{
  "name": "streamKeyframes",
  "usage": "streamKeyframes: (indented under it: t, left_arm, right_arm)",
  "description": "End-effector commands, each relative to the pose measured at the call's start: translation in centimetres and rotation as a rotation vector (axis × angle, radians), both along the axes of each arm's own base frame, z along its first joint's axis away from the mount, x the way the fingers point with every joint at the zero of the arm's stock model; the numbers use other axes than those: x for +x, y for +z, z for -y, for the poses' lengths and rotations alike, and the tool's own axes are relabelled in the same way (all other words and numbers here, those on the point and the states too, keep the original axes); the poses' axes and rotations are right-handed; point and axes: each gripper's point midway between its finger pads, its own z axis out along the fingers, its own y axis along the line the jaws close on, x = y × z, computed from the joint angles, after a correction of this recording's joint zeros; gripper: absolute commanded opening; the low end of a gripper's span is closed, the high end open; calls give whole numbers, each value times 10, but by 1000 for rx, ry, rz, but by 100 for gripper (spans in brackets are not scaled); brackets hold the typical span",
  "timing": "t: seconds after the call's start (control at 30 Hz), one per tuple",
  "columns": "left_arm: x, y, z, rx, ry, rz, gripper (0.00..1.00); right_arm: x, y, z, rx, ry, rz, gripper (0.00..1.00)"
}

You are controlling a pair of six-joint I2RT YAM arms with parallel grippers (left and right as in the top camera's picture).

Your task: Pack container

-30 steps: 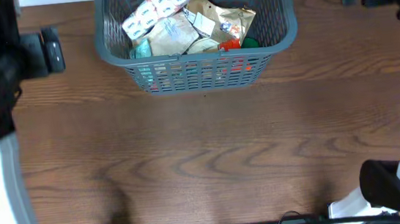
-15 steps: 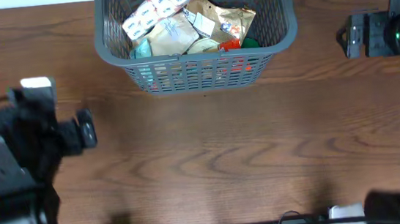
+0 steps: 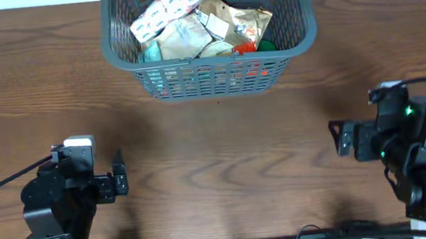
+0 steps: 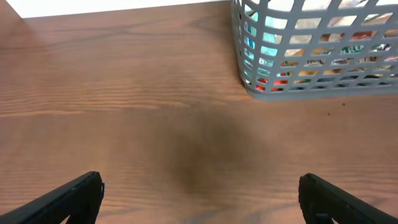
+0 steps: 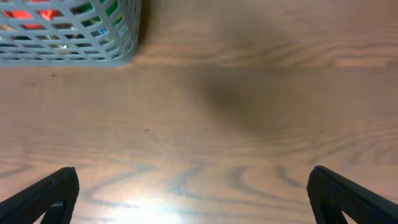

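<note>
Overhead view: the container (image 3: 213,76), a dark grey rectangular basket with slotted lattice walls and a thick rim, stands at the far centre of the table (image 3: 217,158). It is filled with goods: white packets (image 3: 174,1) with blue print on top, a brown bag (image 3: 239,19), and red and green items against the near wall. The table is brown wood grain, and a white strip (image 4: 93,5) shows beyond its far edge. The left gripper (image 4: 200,180) and right gripper (image 5: 193,175) sit near the front edge, well apart from the container, jaws spread wide over bare wood.
</note>
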Motion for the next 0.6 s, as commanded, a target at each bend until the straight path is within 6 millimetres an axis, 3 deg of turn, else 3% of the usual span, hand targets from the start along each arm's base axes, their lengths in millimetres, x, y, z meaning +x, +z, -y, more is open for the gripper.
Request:
streamKeyframes:
  t: [0.0,0.57]
  left_arm:
    - [0,1,4,-6,-20,7,98]
    - [-3,-5,4,-7,-20,-20,98]
  right_arm:
    - [-10,0,-6,4,29,41,99]
    - [-14,0,-7,4,29,43,99]
